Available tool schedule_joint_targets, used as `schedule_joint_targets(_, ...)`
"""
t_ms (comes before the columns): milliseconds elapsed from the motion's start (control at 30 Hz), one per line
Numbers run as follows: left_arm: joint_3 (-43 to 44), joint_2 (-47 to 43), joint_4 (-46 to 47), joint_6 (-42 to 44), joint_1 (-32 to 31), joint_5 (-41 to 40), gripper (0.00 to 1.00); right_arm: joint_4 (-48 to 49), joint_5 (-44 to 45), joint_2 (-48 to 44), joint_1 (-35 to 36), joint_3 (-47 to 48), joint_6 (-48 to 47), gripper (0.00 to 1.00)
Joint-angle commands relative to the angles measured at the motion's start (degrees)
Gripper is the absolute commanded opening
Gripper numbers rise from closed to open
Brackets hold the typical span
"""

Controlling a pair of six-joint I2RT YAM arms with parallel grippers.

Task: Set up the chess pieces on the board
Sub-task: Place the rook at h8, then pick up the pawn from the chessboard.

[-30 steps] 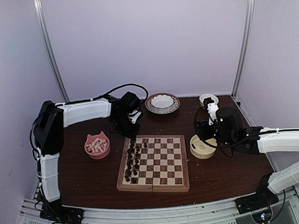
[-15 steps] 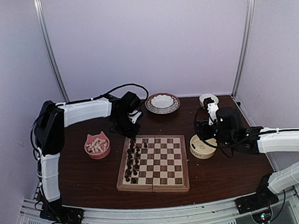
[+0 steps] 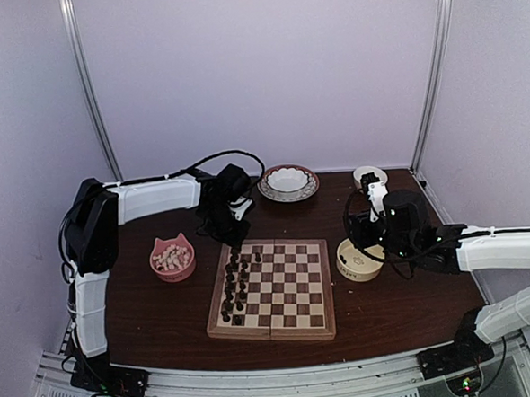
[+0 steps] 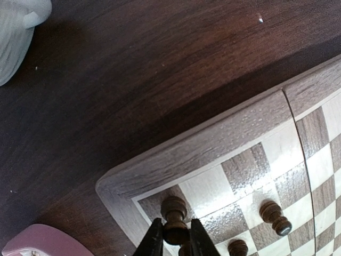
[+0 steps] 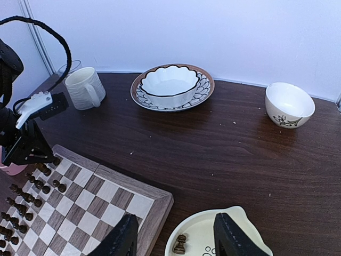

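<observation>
Dark wooden table [image 3: 165, 322] is topped at its centre by the chequered folding chessboard [image 3: 293, 291]. A cream dish [image 5: 200, 224] is set at the board's 3 o'clock, and a pink cat-eared bowl [image 3: 172, 258] of pale pieces at its 10 o'clock. The right gripper [image 5: 176, 241] is held over the dish, jaws apart and empty. The left gripper [image 4: 176, 242] is set narrowly about a corner piece [image 4: 173, 205] at the board's 11 o'clock; whether it is pinched cannot be told. Dark chess pieces [image 3: 234, 286] are ranked along the 9 o'clock side, and one dark piece is seen in the dish.
</observation>
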Motion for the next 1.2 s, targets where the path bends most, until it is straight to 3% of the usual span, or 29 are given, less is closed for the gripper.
schedule_joint_targets(0,1.7,0.8,-0.8,0.8,0.0,0.3,0.23,-0.1,-0.6,-1.2,-0.2,1.4,-0.1,0.52)
schedule_joint_targets(500,2.9,-3.9,-1.1,4.7,-0.1,1.1,0.27,0.0,-0.7,-0.4,-0.2,1.5,-0.3,0.52)
schedule_joint_targets(733,-0.5,-9.1,2.1,7.6,-4.1,-1.3,0.27,0.0,-0.8,-0.2,-0.2,1.6,-0.5,0.52)
schedule_joint_targets(1167,-3.1,-7.6,3.4,7.2,-8.3,2.5,0.29,-0.1,-0.2,-1.4,-0.2,1.2,-0.5,0.52)
